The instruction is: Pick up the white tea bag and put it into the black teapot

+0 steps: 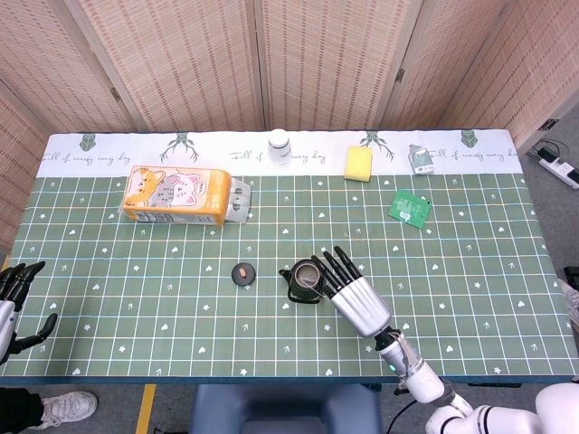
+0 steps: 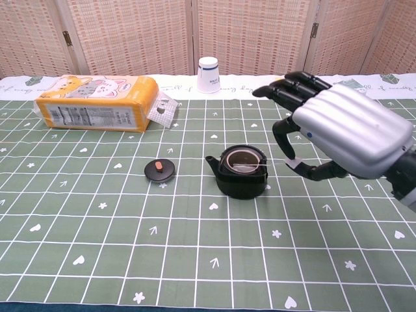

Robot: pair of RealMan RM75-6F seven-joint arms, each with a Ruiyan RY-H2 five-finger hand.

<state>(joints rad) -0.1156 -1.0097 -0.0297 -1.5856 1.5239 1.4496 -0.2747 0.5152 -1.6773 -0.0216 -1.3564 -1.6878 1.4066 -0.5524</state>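
Right robot hand (image 2: 344, 133) fingers spread apart, holding the tea bag's string tag, just beside the round black teapot (image 2: 241, 171) (lid off), left robot hand (image 1: 14, 298) empty, fingers apart, at surface edge

An orange cat-printed package (image 1: 172, 194) lies at the left of the green grid tablecloth (image 1: 136, 307), a silver blister pack (image 1: 237, 200) touching its right end. Along the white far border stand an upturned white cup (image 1: 280, 146), a yellow sponge (image 1: 359, 163) and a small green-white packet (image 1: 420, 159); a green card (image 1: 410, 207) lies nearer
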